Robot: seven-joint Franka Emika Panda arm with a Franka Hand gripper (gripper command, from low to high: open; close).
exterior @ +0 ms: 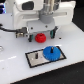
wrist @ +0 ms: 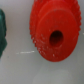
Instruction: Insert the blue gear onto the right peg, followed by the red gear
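**Blue gear seated on the plate; red gear waits below the gripper**

While the blue gear (exterior: 51,52) is seen lying flat on the base plate (exterior: 33,59), toward the plate's end at the exterior view's right, the first half of the task is judged done; the right peg itself pokes up through the gear's hub.

The red gear (exterior: 41,38) is noted on the white table (exterior: 15,70), just beyond the plate's far edge and apart from the blue gear. It lies flat, hub and central hole facing up, so its axis stands vertical; being round, no long axis is offered.

The gripper (exterior: 47,34) is recorded directly over or just beside the red gear. In the wrist view the red gear (wrist: 52,31) fills the frame, hole plainly open to the camera. The fingers are spread; they are seen on either side of the red gear in the exterior view.

A straight descent is judged the coming move.

A dark green finger (wrist: 2,31) is noted beside the red gear.
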